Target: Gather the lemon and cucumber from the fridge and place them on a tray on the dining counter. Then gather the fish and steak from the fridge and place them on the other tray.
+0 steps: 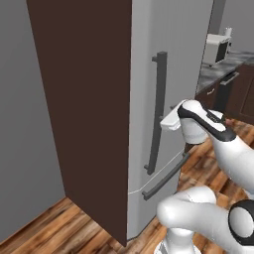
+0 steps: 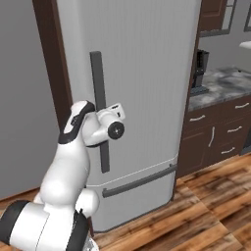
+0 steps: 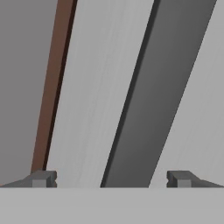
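The tall light grey fridge [image 1: 171, 54] [image 2: 147, 68] stands shut in front of me. Its long dark grey bar handle [image 1: 158, 109] [image 2: 99, 93] [image 3: 162, 96] runs up the door. My gripper [image 1: 166, 121] [image 2: 115, 111] [image 3: 111, 179] is open at the handle's mid-height, very close to it. In the hand view the handle lies between the two fingertips [image 3: 43, 178], nearer the right one, and nothing is held. The lemon, cucumber, fish and steak are hidden behind the shut door. The trays and the dining counter are out of view.
A tall dark brown panel [image 1: 79, 99] flanks the fridge's left side. To the right runs a dark-wood cabinet run [image 2: 215, 132] with a stone top, a microwave [image 1: 217, 48] and a dark coffee machine [image 2: 201, 68]. The fridge's lower drawer has a horizontal bar [image 2: 139, 182]. Open wood floor [image 2: 211, 211] lies at right.
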